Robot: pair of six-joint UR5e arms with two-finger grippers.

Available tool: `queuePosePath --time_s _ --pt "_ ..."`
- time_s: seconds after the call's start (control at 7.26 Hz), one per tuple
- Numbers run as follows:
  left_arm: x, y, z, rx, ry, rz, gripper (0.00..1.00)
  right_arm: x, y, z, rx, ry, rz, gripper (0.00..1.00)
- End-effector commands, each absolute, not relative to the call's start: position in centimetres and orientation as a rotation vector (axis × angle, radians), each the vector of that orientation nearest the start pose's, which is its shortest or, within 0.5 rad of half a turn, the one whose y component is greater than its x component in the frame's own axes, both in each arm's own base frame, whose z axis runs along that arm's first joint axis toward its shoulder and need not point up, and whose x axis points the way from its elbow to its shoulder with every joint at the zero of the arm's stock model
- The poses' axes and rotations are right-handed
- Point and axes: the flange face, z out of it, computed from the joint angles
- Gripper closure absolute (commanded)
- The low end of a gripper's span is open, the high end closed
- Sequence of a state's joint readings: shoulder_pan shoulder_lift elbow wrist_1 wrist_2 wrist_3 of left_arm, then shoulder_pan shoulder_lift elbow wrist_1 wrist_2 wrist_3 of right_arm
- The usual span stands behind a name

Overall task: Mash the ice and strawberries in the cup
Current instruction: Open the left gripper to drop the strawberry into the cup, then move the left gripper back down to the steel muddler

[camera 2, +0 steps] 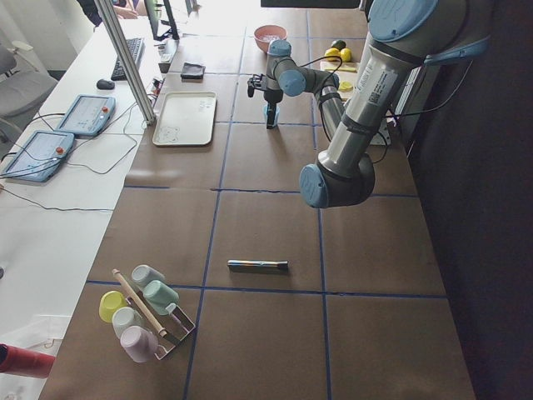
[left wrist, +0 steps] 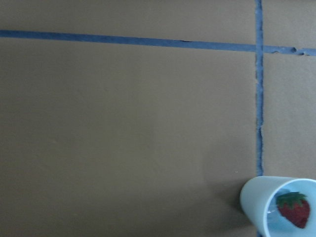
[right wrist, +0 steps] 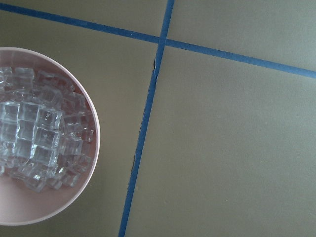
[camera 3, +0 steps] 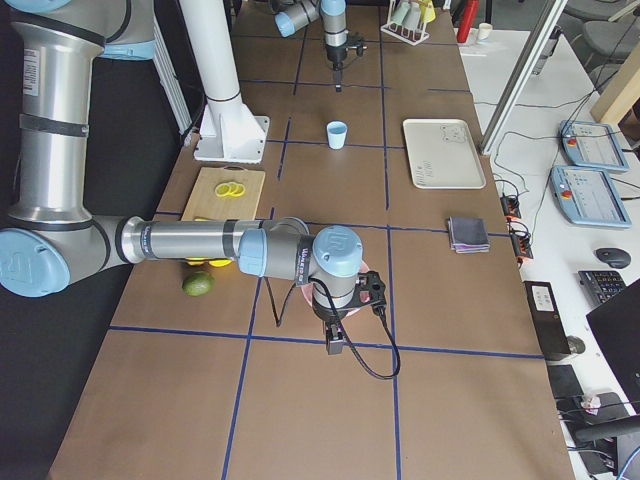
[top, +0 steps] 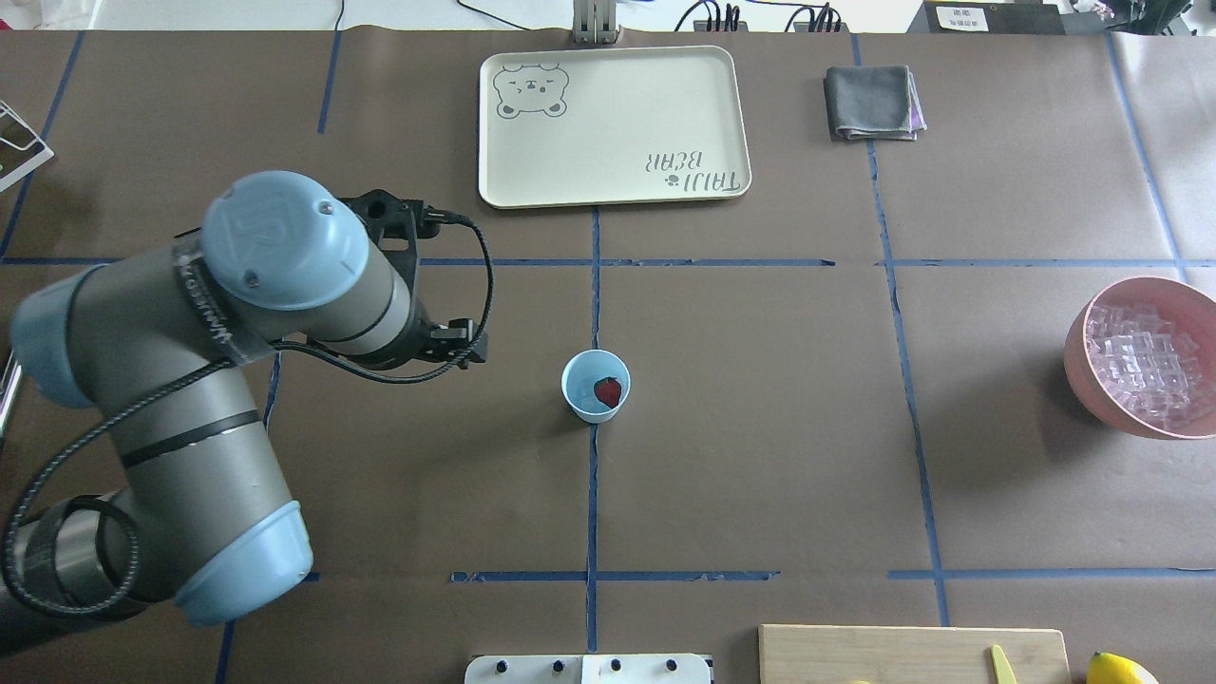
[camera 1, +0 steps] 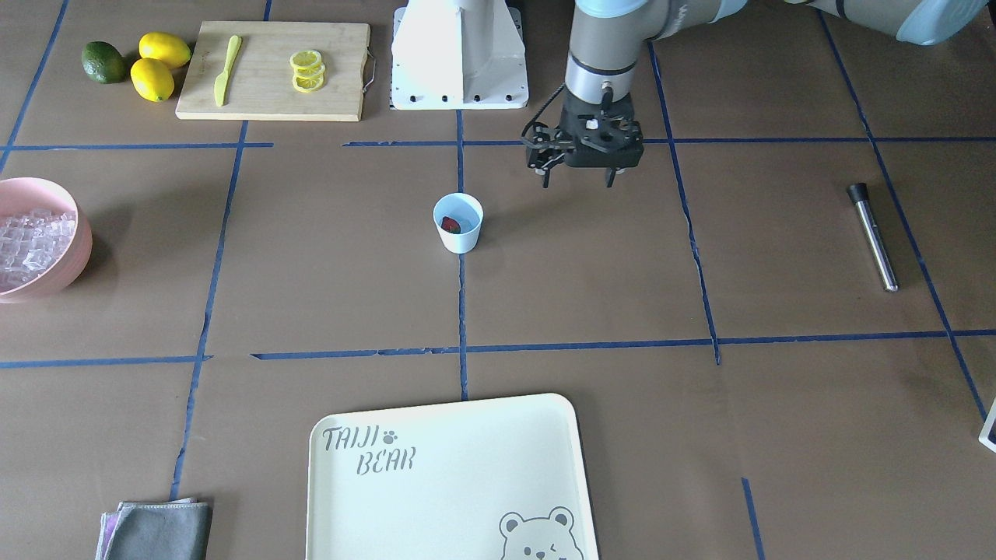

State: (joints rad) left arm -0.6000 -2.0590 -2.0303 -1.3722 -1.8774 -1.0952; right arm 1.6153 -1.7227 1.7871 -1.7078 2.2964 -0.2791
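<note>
The small white cup (camera 1: 458, 233) (top: 596, 385) stands upright at the table's middle, light blue inside. One red strawberry (camera 1: 450, 225) (top: 608, 390) (left wrist: 293, 209) lies in it. No ice shows in the cup. The ice (camera 1: 27, 241) (top: 1145, 366) (right wrist: 34, 143) fills the pink bowl (top: 1078, 351) (right wrist: 91, 163) at the robot's right. My left gripper (camera 1: 576, 180) hangs open and empty above the table, to the robot's left of the cup. My right gripper (camera 3: 335, 348) hovers beside the pink bowl; it is open.
A metal rod (camera 1: 873, 236) lies far out on the robot's left. A cream tray (camera 1: 451, 482) and a grey cloth (camera 1: 159, 529) sit at the far edge. A cutting board (camera 1: 272, 97) with knife and lemon slices, lemons (camera 1: 159, 66) and a rack of cups (camera 2: 141, 312) are also here.
</note>
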Motion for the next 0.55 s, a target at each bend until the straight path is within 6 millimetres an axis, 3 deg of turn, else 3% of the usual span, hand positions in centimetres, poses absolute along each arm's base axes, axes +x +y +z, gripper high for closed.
queuePosePath --time_s 0.0,0.41 --pt "30.9 -41.4 29.3 0.122 0.747 0.087 0.0 8.6 -41.8 63.9 0.05 -0.728 -0.201 0.0" --pt "14.7 -44.3 38.9 0.109 0.73 0.167 0.0 8.6 -41.8 63.9 0.05 -0.728 -0.201 0.0"
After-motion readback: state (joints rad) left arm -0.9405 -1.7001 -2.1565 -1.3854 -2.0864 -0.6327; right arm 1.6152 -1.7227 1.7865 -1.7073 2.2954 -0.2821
